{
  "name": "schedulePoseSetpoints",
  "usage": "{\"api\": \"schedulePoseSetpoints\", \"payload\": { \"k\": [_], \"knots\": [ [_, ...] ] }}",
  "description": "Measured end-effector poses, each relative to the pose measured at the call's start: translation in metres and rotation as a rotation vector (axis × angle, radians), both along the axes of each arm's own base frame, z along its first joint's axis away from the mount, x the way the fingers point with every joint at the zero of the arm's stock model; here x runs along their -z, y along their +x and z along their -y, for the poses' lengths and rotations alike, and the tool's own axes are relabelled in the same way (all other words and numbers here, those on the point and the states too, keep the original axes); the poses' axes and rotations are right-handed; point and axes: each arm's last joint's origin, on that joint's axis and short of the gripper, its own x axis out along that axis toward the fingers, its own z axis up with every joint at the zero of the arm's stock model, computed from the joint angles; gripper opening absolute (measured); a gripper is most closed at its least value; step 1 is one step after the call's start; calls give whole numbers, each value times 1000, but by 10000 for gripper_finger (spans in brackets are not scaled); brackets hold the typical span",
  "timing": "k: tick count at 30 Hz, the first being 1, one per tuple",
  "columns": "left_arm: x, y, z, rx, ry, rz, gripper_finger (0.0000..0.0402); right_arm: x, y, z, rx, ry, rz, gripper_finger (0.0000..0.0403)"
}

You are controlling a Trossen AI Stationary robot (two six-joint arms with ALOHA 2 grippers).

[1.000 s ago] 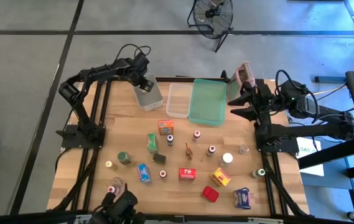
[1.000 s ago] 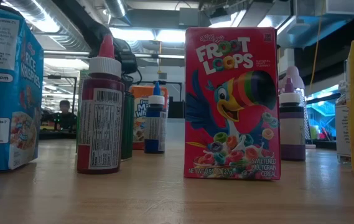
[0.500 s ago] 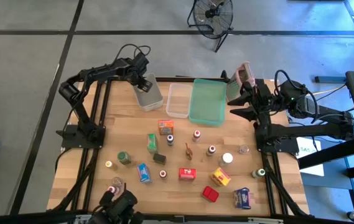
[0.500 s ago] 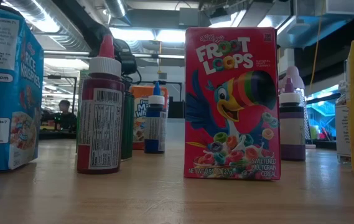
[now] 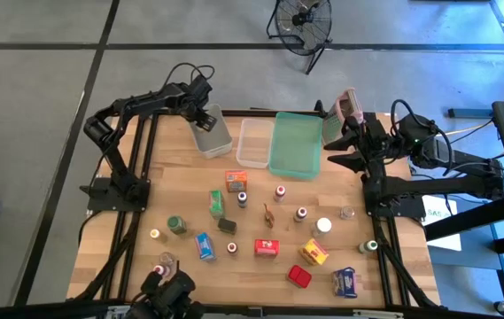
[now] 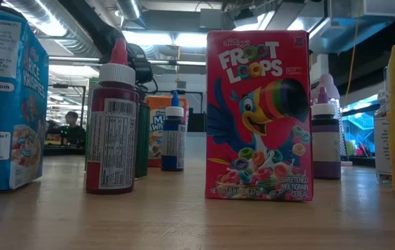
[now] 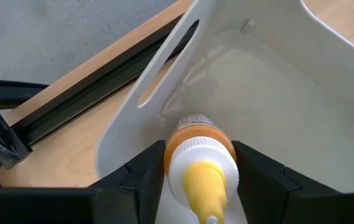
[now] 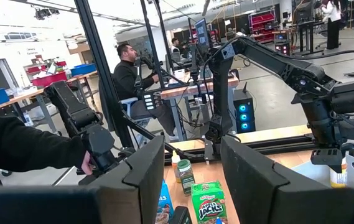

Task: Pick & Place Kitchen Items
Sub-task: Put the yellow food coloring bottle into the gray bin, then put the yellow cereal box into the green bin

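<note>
Left gripper [image 7: 195,163]: you hold the yellow-capped bottle [image 7: 196,163] between slackening fingers | bottle upright, directly over the white bin [image 7: 270,81] | release looks underway | right gripper [image 8: 192,177]: parked, fingers apart, empty.

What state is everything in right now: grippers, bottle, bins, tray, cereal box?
Left gripper: shut on the bottle, over the white bin.
Bottle: capped, held above the white bin's inside.
White bin: visible part empty.
Clear bin: empty.
Teal tray: empty.
Right gripper: open, empty, raised beside the tray.
Cereal box: upright, closed.
</note>
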Motion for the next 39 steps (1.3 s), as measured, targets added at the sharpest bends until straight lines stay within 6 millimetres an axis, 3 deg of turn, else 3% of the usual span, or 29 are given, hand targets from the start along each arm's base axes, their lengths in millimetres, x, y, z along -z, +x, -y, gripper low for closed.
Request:
{"api": "schedulePoseSetpoints", "payload": {
  "k": [22,33,39],
  "knots": [
    [-1,0,2,8,-38,14,219,0,0,0,-3,8,-1,160],
    [-34,4,-4,7,-33,6,230,0,0,1,23,0,0,163],
    [-47,2,-1,7,-73,-26,231,-1,-2,0,18,70,-6,198]
  ]
}}
